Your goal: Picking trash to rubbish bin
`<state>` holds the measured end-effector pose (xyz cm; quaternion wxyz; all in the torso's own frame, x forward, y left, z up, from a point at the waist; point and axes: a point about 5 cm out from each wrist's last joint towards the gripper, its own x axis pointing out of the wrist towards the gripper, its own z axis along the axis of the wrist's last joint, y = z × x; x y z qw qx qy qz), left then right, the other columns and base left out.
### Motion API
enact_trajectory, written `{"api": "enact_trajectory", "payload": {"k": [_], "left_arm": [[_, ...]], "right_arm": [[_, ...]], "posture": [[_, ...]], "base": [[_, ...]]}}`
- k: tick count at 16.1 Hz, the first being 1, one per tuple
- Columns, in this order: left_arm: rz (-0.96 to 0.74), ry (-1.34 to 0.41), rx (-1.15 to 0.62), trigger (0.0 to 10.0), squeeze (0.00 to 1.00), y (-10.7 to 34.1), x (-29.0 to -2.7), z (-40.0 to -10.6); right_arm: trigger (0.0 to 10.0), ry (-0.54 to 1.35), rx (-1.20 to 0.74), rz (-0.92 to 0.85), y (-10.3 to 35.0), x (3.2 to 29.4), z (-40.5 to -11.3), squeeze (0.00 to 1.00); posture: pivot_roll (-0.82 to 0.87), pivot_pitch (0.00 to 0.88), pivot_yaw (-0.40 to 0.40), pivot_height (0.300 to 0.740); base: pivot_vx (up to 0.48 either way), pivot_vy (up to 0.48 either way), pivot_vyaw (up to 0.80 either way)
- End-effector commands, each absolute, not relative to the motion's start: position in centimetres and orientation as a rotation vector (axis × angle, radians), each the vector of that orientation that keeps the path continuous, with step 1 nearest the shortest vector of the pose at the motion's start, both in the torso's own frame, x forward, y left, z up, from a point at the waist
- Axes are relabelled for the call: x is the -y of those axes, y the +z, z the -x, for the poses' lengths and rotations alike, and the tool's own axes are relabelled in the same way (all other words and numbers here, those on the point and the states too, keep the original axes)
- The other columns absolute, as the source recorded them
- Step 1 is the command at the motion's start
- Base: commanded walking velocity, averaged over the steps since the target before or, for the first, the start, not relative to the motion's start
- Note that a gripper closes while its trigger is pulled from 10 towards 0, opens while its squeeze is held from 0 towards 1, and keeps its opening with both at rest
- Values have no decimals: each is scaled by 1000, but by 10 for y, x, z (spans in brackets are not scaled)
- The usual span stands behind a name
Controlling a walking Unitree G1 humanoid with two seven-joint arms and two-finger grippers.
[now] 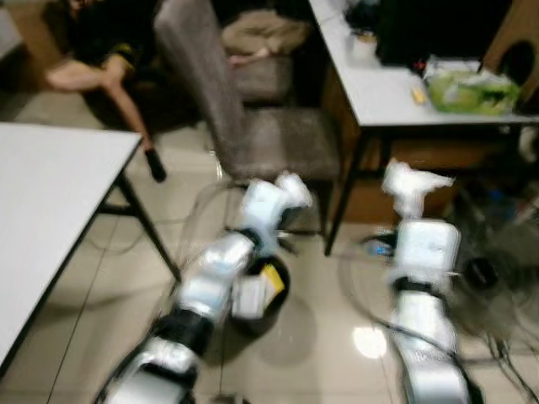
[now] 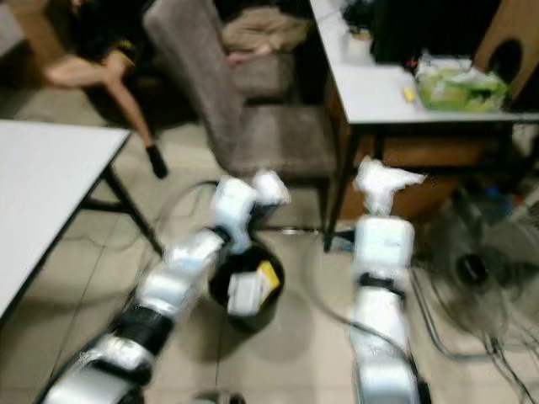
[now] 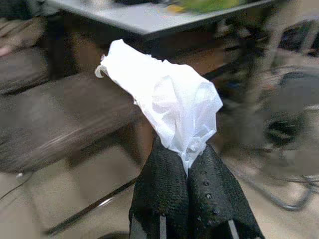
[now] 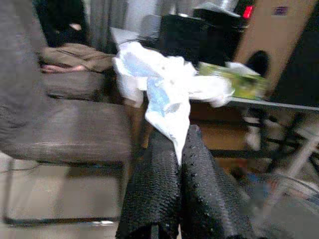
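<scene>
left gripper (image 3: 187, 162) pinched tight on a white bag (image 3: 169, 104), right gripper (image 4: 180, 144) clamped on crumpled tissue (image 4: 159, 82); black bin (image 1: 265, 295) at six o'clock of the grey chair (image 1: 253, 126)

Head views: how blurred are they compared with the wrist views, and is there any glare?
Both eye views are motion-blurred, arms smeared; a bright glare spot on the floor tiles. Left wrist view: white plastic bag fairly sharp, background smeared. Right wrist view: crumpled white trash soft, dim surroundings.
</scene>
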<state>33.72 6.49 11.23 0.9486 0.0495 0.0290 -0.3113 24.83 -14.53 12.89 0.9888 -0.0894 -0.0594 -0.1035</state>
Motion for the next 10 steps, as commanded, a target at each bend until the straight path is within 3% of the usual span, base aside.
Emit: {"api": "enact_trajectory", "payload": {"k": [1,3,4,7,10], "left_arm": [[-105,-660,-54,10000,0,114,-54,-335],[-103,-659,-54,10000,0,114,-54,-335],[-100,-666,-43,10000,0,115,-53,-335],[-99,-655,-47,10000,0,114,-54,-335],[-99,-647,-45,10000,0,114,-54,-336]], "right_arm": [[10000,-232,120,209,129,152,-246,0],[10000,-233,121,209,130,152,-246,0],[10000,-233,121,208,129,152,-245,0],[10000,-235,113,212,129,153,-245,0],[10000,-226,114,218,128,152,-245,0]], "posture": [[77,103,28,740],[77,104,29,740],[76,105,29,740],[75,105,28,740],[75,105,28,740]], "base": [[472,0,444],[467,0,688],[0,0,800],[0,0,0],[0,0,690]]}}
